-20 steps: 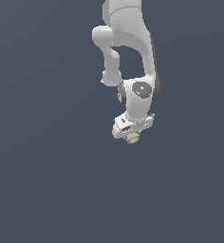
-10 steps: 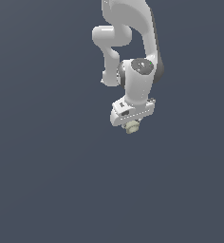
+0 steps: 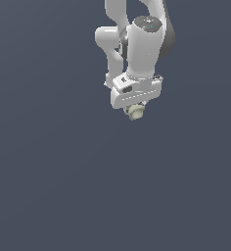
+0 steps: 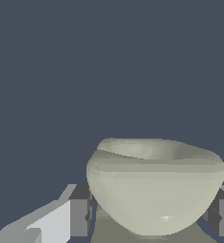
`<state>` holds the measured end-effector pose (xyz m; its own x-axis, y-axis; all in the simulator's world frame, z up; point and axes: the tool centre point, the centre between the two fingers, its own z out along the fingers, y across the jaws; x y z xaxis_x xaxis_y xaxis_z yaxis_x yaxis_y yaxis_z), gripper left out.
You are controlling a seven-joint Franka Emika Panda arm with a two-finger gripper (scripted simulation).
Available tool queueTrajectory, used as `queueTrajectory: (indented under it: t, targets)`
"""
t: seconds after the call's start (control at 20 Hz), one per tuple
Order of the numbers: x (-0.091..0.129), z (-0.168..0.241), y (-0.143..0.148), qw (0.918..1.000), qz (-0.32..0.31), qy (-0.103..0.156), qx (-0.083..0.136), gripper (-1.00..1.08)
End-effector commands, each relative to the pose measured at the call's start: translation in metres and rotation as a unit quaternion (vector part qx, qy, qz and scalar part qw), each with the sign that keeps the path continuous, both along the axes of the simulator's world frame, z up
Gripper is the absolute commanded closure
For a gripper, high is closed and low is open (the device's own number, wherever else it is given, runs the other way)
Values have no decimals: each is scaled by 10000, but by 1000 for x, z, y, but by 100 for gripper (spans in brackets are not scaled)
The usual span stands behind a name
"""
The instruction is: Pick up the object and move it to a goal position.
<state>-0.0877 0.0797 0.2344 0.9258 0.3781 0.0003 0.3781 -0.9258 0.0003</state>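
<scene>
Held at the tip of the pincer (image 3: 136, 109), directly under the white hand block: the object (image 3: 135, 112), small and pale beige-olive, clear of any surface, with only plain dark blue-grey ground (image 3: 49, 186) behind and beneath. Arm (image 3: 144, 44) hanging down from the upper edge of the exterior view, links folded close together, wrist pointing downward, hand block tipped slightly toward the exterior view's left. Seen close in the wrist view, the object (image 4: 154, 185) bowl-like — rounded, smooth-sided body narrowing away from a broad ridged rim, hollow at the wide end, faintly glossy. Pincer (image 4: 154, 218) closed on it: grey fingers (image 4: 79, 216) on either side, pressed against the rounded body, gap between them filled by the piece — nothing else touched.
</scene>
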Motion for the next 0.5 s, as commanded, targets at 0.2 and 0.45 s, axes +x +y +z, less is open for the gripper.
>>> queueTrajectory:
  t: [0.2,0.45]
  targets:
    - [-19,70,-8,10000,3,1,9,108]
    - [-32,120,-14,10000,3,1,9,108]
